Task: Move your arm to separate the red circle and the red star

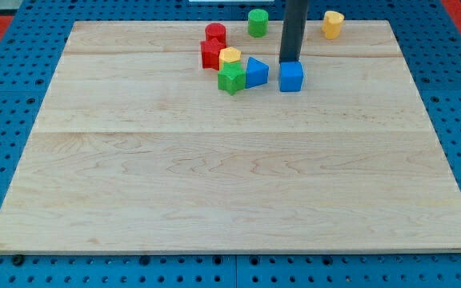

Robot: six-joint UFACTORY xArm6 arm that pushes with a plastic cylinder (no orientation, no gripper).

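The red circle point(215, 34) stands near the view's top, touching the red star point(210, 54) just below it. A yellow block point(230, 56) sits against the red star's right side, with a green star block point(231, 78) below it and a blue triangle point(255, 72) to its right. My tip point(290, 62) is the lower end of a dark rod that comes down from the top edge. It rests at the top edge of a blue cube point(291, 77), well to the right of the red pair.
A green cylinder point(257, 22) stands at the top, left of the rod. A yellow block point(332, 25) stands at the top right. The wooden board point(230, 176) lies on a blue perforated table.
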